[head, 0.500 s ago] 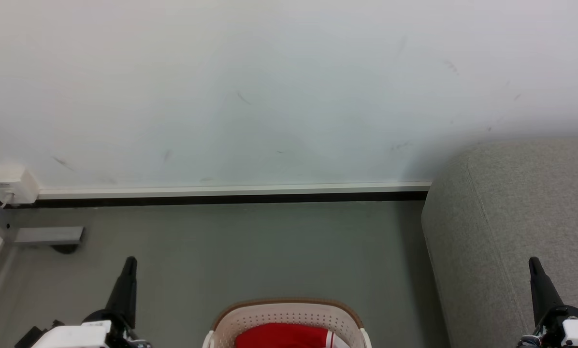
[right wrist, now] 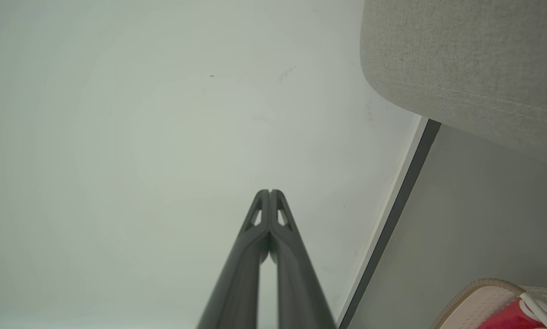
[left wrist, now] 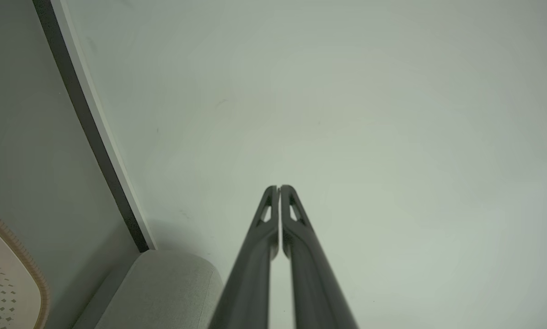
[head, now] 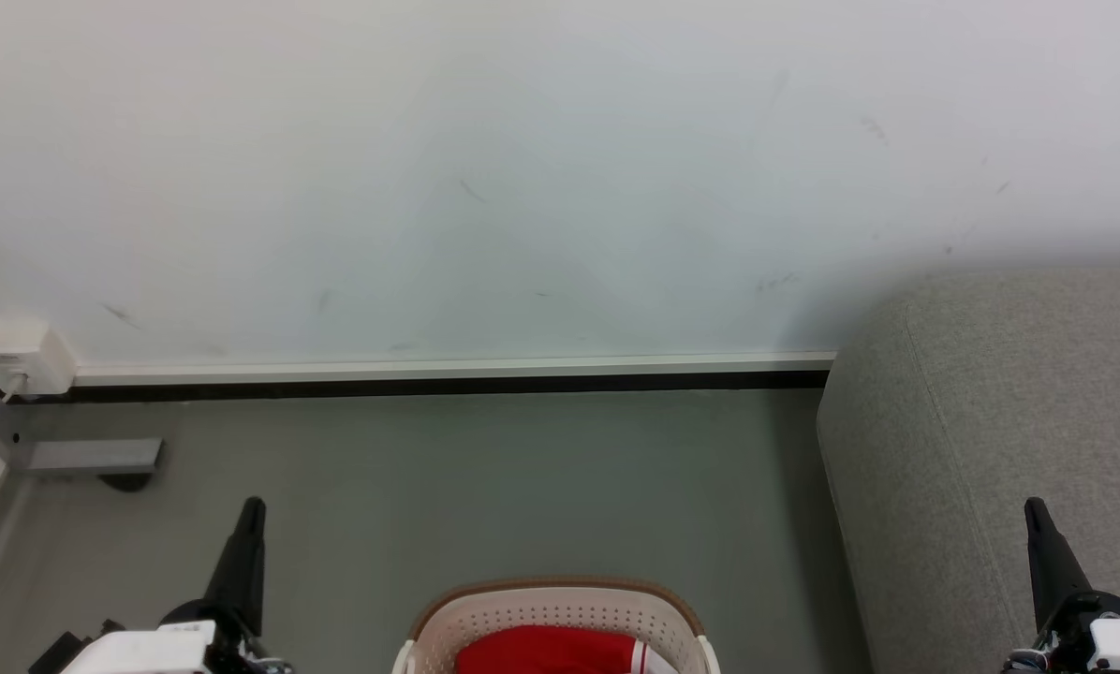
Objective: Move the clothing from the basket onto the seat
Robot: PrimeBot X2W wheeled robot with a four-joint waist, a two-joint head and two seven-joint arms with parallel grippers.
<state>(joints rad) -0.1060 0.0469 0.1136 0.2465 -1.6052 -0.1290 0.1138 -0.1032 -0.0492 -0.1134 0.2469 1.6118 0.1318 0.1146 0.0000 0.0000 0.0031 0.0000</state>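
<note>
Red soft fabric clothing (head: 546, 651) lay in the oval cream-white perforated plastic basket (head: 560, 610), near centre on the grey floor (head: 485, 487); the light grey upholstered seat (head: 991, 402) stood right. The left end effector (head: 254, 506) and right end effector (head: 1033, 506) were clenched, empty.

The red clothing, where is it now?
In the head view the clothing lies inside the basket at the bottom centre, on the floor to the left of the seat.
</note>
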